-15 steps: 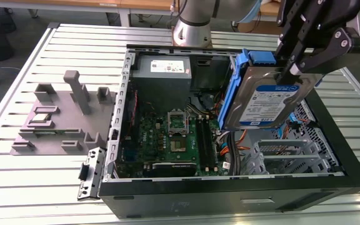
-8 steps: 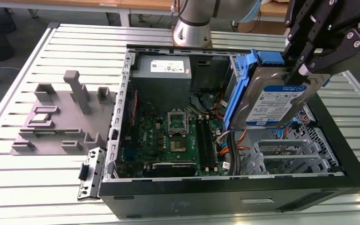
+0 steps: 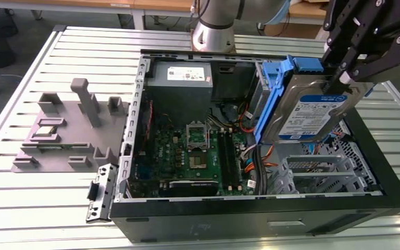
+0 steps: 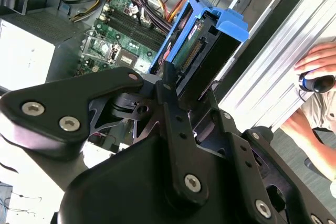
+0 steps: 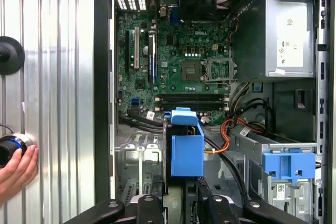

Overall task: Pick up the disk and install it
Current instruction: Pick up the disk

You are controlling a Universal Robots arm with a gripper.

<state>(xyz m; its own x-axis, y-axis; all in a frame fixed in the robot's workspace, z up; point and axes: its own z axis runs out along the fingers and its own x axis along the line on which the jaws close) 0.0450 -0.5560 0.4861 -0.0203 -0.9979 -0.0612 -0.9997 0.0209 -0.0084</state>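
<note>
At the exterior view's upper right, the tool (image 3: 341, 79) pinches the tilted disk (image 3: 311, 113) above the open computer case (image 3: 255, 214).

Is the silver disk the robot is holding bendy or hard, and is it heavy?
Probably hard: the disk hangs tilted from the hand without sagging. Likely heavy for its size, since its body looks like metal. It might slip, because the hand pinches only one end, above the open computer case.

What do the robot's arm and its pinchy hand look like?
The arm is a round, shiny silver-grey tube. The gripper is black, built from flat linked bars with rounded ends, dotted with silver screws.
</note>
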